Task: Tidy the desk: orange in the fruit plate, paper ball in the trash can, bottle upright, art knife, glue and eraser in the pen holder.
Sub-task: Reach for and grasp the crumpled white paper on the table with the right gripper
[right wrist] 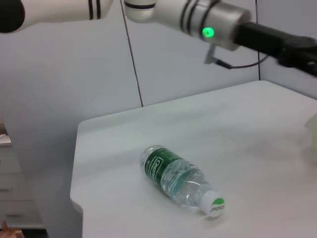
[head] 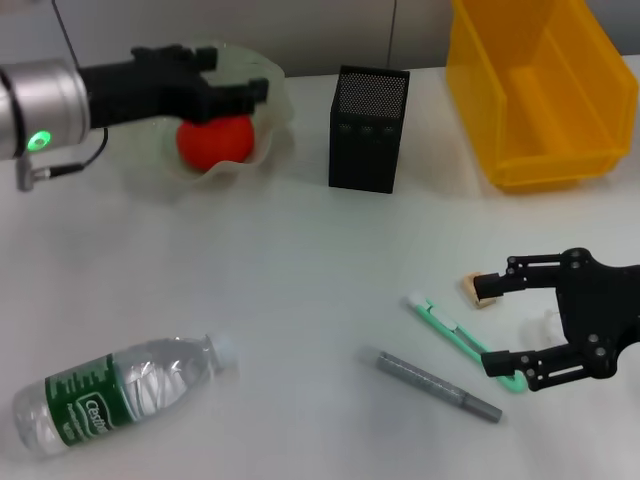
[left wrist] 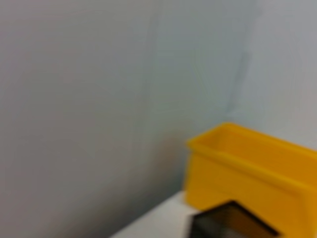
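Evidently the left gripper (head: 240,85) is hanging spread over the orange (head: 214,140) lying in the fruit plate (head: 272,120), while the right gripper (head: 490,325) is gaping wide around the eraser (head: 477,289) and art knife (head: 455,327), probably choosing one.

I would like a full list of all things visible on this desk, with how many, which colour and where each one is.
orange: 1, orange-red, in the fruit plate, far left
fruit plate: 1, translucent white with a wavy rim, far left of the desk
pen holder: 1, black mesh, far centre
bin: 1, yellow, far right
bottle: 1, clear with green label and white cap, lying on its side, near left
art knife: 1, green and white, near right
glue: 1, grey stick, near centre-right
eraser: 1, beige, at the right gripper's upper fingertip
desk: 1, white
left gripper: 1, black, open, over the orange
right gripper: 1, black, open, straddling the art knife
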